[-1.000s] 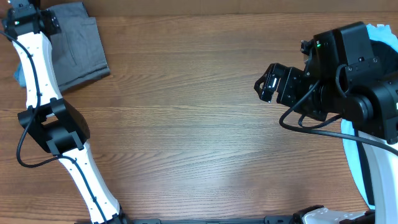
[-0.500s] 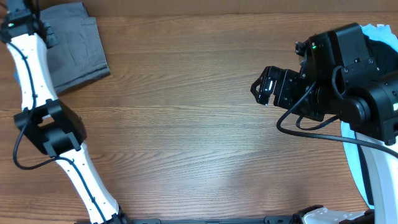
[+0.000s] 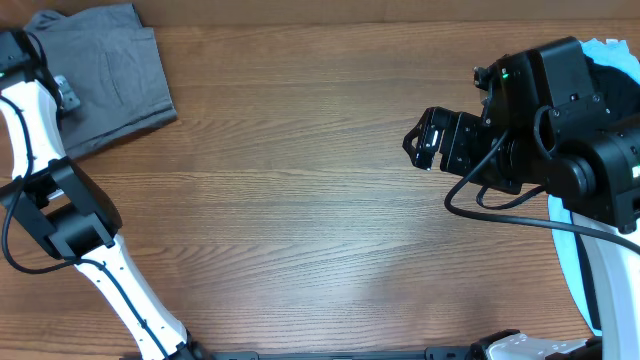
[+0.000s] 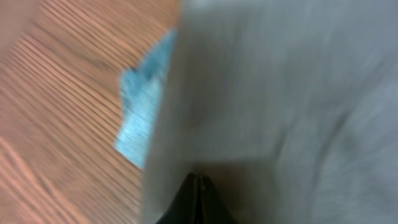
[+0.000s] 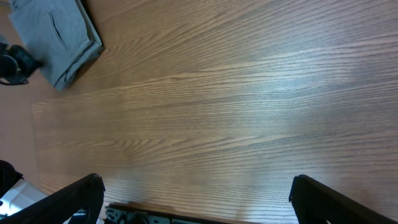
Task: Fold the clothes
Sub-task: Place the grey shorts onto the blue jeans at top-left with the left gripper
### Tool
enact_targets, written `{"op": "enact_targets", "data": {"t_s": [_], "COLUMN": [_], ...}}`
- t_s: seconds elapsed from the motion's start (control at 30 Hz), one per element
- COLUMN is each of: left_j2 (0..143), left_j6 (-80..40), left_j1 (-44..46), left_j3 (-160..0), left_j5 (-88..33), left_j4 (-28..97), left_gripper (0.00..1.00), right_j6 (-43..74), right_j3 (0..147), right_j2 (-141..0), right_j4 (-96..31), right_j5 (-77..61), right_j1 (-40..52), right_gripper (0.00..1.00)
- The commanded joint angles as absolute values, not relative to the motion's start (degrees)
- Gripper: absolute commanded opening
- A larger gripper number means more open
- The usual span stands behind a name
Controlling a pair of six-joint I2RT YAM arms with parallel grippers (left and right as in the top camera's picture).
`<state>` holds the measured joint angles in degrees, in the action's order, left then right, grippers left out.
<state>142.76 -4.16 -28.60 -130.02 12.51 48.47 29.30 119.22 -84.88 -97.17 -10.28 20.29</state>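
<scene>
As the left arm (image 3: 25, 110) has swung off toward the left edge, we read the grey garment (image 3: 110, 75) as folded, parked at the far-left corner of the surface (image 3: 300, 200). Can't tell the left hand (image 4: 198, 190) grip, too blurred; right hand (image 3: 424, 138) wide open, empty.

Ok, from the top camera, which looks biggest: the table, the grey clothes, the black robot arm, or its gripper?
1. table
2. black right arm. It is held up nearer the camera, so it may only look bigger than the clothes.
3. grey clothes
4. right gripper
</scene>
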Motion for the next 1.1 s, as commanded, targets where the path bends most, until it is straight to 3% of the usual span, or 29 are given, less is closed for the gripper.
{"op": "enact_targets", "data": {"t_s": [0.0,0.17,0.37,0.57,0.83,1.07], "left_j2": [143.2,142.2,137.8,136.3,145.2,154.4], "left_j6": [-4.7,-2.7,-6.9,-6.9,-6.4,-4.7], "left_j1": [-28.5,-28.5,-26.7,-21.9,-16.7,-17.2], "left_j3": [-125.4,-128.2,-137.8,-140.7,-140.7,-140.7], "left_j5": [11.2,12.6,2.2,1.5,1.5,1.7], "left_j4": [46.8,48.3,50.2,47.6,39.8,40.7], "left_gripper": [0.04,0.04,0.04,0.04,0.04,0.04], "right_j6": [28.7,28.5,28.5,28.5,28.5,28.5], "right_j3": [119.2,119.2,119.2,119.2,119.2,119.2], "right_j2": [-84.9,-84.9,-84.9,-84.9,-84.9,-84.9], "right_j4": [-97.1,-97.1,-97.1,-97.1,-97.1,-97.1], "right_j5": [-10.7,-10.8,-10.8,-10.8,-12.3,-12.3], "right_j1": [20.6,20.6,20.6,20.6,20.6,20.6], "right_gripper": [1.0,1.0,1.0,1.0,1.0,1.0]}}
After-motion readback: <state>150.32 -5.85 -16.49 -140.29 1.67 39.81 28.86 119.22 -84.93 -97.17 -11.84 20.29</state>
